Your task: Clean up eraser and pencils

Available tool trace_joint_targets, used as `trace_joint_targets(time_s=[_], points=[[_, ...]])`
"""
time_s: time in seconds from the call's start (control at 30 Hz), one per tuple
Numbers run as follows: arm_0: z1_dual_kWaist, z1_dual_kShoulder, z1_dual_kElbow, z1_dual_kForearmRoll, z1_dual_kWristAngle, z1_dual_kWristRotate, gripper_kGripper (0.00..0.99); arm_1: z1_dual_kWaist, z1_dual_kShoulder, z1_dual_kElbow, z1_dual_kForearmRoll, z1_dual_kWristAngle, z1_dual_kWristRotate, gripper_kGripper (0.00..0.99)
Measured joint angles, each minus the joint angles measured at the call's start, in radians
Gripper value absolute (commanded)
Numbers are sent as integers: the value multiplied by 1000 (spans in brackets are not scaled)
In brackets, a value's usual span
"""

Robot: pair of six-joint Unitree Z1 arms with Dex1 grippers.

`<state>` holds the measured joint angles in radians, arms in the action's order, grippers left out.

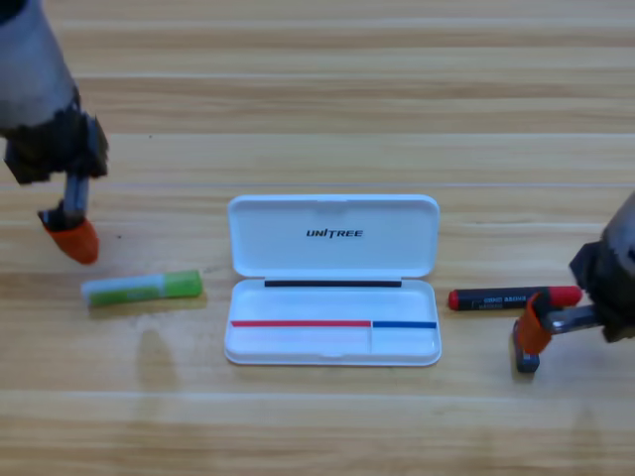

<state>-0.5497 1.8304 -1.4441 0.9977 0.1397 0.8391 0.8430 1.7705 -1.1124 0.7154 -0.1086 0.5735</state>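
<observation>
Hovering near the pale green-ended pencil (143,289), my left fingers (69,236): open. My right fingers (529,342) stand released, just below the red-black pencil (514,298). White case (333,281) lies open between both pencils on the desk (317,99).

Both arms cut off by picture edges; red-black pencil's (513,297) lettering unreadable.
</observation>
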Motion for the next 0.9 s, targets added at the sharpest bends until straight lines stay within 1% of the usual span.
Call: trace_joint_targets(time_s=[0.07,0.2,0.33,0.57,0.7,0.87,0.9], points=[[7,36,0,0,-15,0,980,-6,18,20,-56,9,2,966],[14,76,0,0,-44,0,982,-16,53,22,-99,34,23,950],[15,94,0,0,-54,0,982,-29,91,21,-113,60,55,930],[17,104,0,-1,-68,0,986,-53,145,21,-129,63,90,920],[18,118,1,-13,-72,0,988,-59,162,21,-129,65,97,836],[22,139,25,-58,-78,0,989,-67,170,12,-129,83,99,795],[22,144,29,-64,-80,0,989,-68,171,10,-129,90,100,721]])
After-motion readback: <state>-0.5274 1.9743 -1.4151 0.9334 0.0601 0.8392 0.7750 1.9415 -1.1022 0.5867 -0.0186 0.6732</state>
